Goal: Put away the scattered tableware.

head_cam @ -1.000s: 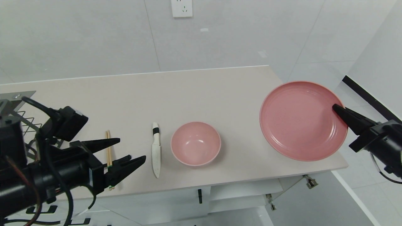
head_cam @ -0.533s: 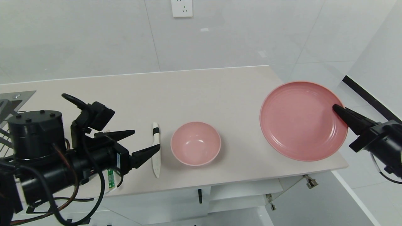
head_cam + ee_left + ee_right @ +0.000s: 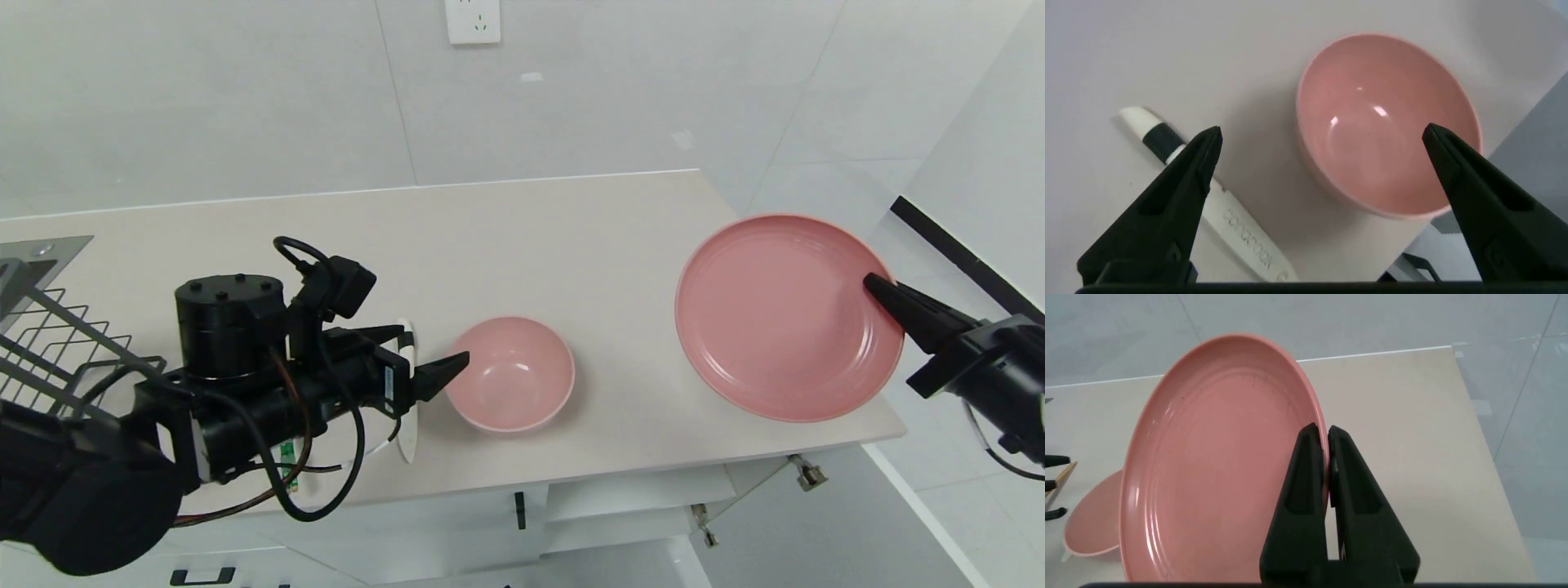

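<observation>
Pink plate [image 3: 775,318], pink bowl [image 3: 510,374], white knife [image 3: 1237,233] with a black band, pale beige counter [image 3: 531,245]

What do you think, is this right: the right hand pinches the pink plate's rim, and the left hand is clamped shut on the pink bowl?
Not quite. The left hand is open, its fingers spread wide near the pink bowl and gripping nothing, as the left wrist view shows. The right hand does pinch the pink plate at its rim.
</observation>
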`<state>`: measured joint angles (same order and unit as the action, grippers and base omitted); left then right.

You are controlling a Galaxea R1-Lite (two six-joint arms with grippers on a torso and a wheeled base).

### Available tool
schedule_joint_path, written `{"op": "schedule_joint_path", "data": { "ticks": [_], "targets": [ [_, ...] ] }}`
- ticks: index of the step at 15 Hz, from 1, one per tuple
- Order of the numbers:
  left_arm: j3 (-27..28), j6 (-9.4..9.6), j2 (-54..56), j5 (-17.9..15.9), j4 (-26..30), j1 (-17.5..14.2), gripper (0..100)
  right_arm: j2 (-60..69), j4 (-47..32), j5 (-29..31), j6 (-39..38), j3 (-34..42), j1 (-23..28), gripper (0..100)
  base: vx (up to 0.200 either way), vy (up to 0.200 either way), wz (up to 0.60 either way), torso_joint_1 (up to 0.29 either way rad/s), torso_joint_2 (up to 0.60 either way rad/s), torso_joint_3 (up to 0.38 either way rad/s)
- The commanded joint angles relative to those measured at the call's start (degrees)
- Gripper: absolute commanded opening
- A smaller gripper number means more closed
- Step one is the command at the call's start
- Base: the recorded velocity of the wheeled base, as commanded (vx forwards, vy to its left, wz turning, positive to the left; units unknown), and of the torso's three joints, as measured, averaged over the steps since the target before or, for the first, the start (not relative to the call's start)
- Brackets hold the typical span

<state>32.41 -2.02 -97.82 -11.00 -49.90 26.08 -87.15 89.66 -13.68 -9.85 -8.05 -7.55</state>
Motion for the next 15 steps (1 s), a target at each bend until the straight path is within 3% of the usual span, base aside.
{"op": "schedule_joint_path", "data": {
  "ticks": [1, 15],
  "targets": [
    [1.4, -0.35, -4.8, 0.5, -1.4, 1.3, 100, -0.1, 0.0, 0.0, 0.0, 0.0, 0.0, 0, 0.000, 0.000, 0.00, 0.000, 0.00, 0.000],
    [3.7, -0.44, -13.2, 1.4, -3.1, 3.0, 100, -0.3, 0.1, 0.0, 0.0, 0.3, 0.0, 0, 0.000, 0.000, 0.00, 0.000, 0.00, 0.000]
  ]
}}
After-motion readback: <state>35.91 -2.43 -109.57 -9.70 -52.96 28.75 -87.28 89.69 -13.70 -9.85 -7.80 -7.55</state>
